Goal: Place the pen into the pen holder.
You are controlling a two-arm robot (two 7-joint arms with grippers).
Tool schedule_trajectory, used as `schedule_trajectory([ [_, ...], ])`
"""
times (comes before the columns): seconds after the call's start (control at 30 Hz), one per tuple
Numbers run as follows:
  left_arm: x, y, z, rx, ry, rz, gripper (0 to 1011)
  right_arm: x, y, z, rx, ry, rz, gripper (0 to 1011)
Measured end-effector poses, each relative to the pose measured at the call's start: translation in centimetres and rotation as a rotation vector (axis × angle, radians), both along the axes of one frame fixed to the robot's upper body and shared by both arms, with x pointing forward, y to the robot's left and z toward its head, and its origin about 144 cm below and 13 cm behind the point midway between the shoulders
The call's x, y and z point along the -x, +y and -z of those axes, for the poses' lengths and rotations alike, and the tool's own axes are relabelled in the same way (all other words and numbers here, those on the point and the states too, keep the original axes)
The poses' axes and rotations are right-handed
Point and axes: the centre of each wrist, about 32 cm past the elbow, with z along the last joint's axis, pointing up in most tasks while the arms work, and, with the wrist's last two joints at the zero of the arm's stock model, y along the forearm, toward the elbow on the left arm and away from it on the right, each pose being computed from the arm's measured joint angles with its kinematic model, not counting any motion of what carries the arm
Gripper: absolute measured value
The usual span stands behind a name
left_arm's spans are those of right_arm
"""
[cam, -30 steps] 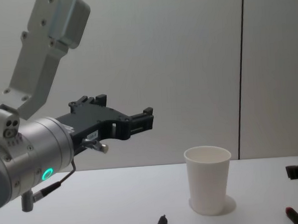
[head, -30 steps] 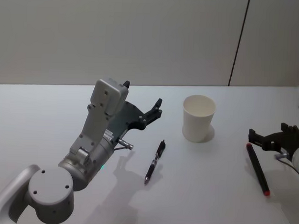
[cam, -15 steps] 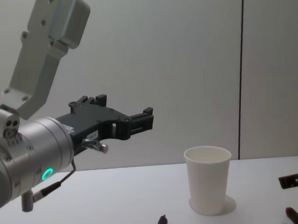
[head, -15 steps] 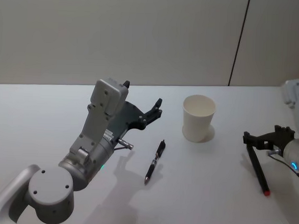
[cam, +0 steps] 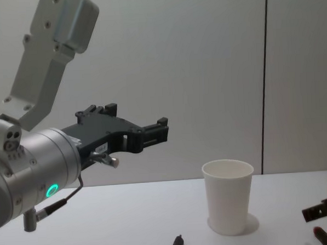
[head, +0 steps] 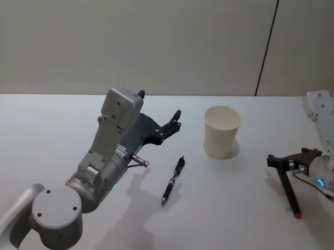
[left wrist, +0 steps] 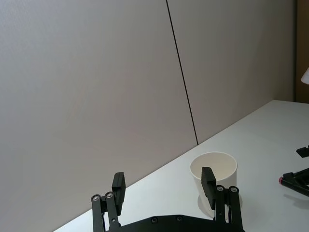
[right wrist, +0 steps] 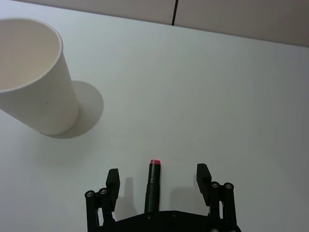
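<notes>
Pale counter is carrying the pen holder. At its 4 o'clock, the released right tool is straddling the red-tipped pen (left tool hovering, also released).

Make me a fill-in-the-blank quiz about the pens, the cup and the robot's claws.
The pen holder is a white paper ____. The right claw stands open over the pen with the ____ tip. The black pen lies flat on the ____. The left claw hovers open, holding ____.
Missing words: cup; red; table; nothing.
</notes>
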Motion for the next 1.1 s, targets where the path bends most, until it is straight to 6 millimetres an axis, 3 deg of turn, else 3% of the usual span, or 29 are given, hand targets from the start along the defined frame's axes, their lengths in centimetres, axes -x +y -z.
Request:
schedule_trajectory([
  [1.03,0.0,0.0,0.0,0.0,0.0,0.0,1000,-2.1,0.6,1.4,0.014,0.104,0.036,998],
  [1.1,0.0,0.0,0.0,0.0,0.0,0.0,1000,-2.1,0.6,1.4,0.013,0.104,0.037,945],
])
